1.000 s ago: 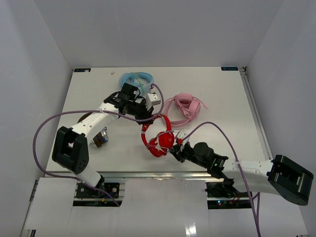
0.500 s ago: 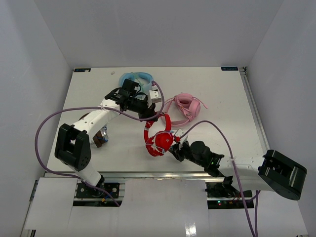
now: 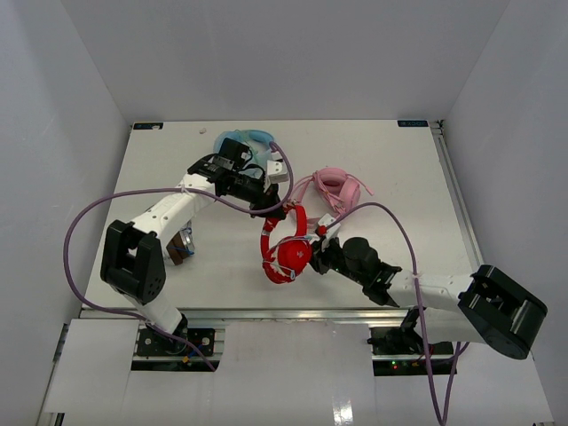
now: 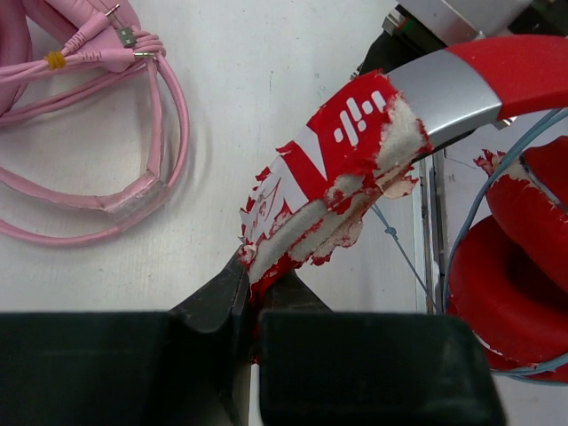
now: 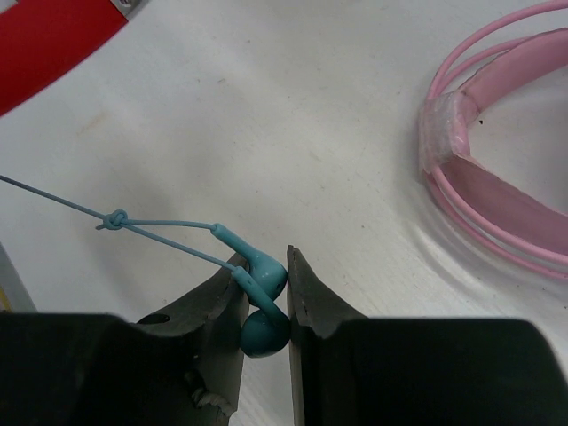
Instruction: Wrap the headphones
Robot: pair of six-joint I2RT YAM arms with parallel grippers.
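Observation:
The red headphones (image 3: pixel 286 247) hang over the middle of the table, earcups toward the near edge. My left gripper (image 3: pixel 272 207) is shut on the far end of the headband; in the left wrist view the gripper (image 4: pixel 257 286) pinches the torn red and whitish padding (image 4: pixel 342 186), with a red earcup (image 4: pixel 510 297) at right. My right gripper (image 3: pixel 320 241) sits just right of the earcups. In the right wrist view it (image 5: pixel 264 271) is shut on two teal earbuds (image 5: pixel 269 297) at the end of the thin pale blue cable (image 5: pixel 160 229), which runs left toward the headband (image 5: pixel 44 35).
The pink headphones (image 3: pixel 330 193) lie just beyond my right gripper, close in the right wrist view (image 5: pixel 497 191); their coiled pink cable (image 4: pixel 98 98) shows in the left wrist view. The light-blue headphones (image 3: pixel 250 140) lie behind the left arm. A dark object (image 3: pixel 181 245) sits by the left arm.
My right gripper has moved away from the near edge toward the pink headphones, carrying the earbuds. The left gripper and the headband have risen slightly.

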